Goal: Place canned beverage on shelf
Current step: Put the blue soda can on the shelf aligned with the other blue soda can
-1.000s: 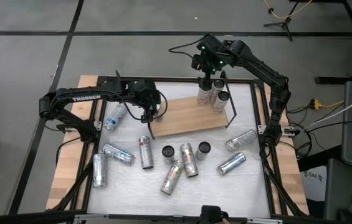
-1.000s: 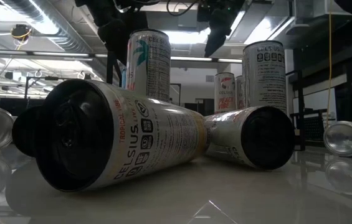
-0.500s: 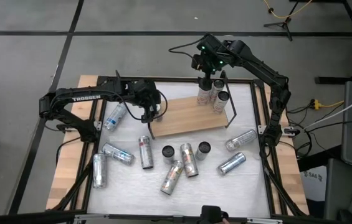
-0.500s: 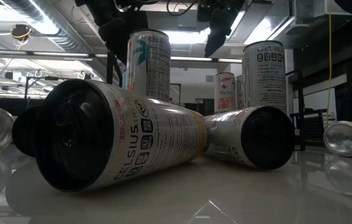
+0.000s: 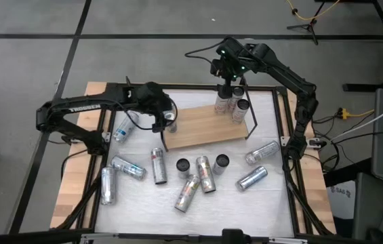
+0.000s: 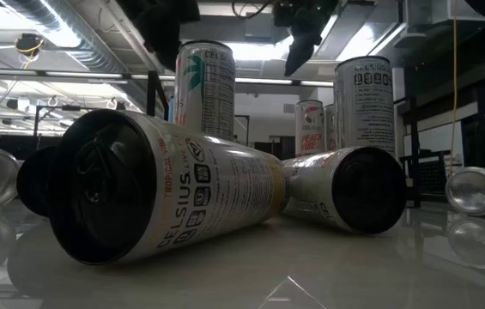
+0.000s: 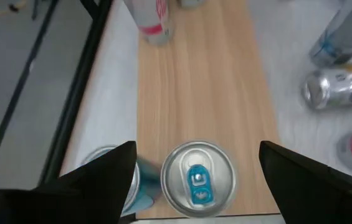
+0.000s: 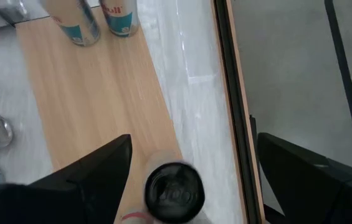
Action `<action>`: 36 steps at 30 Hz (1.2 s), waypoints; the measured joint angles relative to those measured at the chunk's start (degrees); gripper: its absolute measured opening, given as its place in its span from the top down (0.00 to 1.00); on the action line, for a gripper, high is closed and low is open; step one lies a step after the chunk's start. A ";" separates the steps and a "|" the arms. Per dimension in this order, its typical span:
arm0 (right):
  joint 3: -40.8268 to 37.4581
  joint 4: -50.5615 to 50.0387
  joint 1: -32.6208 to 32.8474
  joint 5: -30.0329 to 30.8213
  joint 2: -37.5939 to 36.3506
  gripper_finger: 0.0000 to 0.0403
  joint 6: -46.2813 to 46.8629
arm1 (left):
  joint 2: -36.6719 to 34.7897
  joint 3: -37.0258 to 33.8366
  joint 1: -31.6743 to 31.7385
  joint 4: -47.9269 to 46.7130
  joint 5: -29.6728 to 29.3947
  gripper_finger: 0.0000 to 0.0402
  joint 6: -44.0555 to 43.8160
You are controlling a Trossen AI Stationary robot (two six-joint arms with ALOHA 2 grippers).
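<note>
Directly below the wide-open, empty left tool, an upright silver blue-tabbed can stands on the light-brown wooden shelf.

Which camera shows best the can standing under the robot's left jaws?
The left wrist view: it looks straight down on the can, its blue tab clear, upright on the shelf between the open jaws. The high view shows it small at the shelf's end. The low and right wrist views do not clearly show it.
</note>
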 joint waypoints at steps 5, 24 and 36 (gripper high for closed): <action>0.00 -1.68 4.42 2.26 -4.06 0.16 0.21 | -2.93 0.00 -1.07 -0.06 -0.01 0.18 -2.32; -5.04 -13.63 31.90 11.90 -14.70 0.16 22.17 | -5.00 0.00 -9.72 -0.39 0.05 0.18 -14.57; -33.37 -4.64 51.45 17.57 -29.70 0.16 50.21 | -4.86 0.00 -17.05 4.61 -0.17 0.18 -18.18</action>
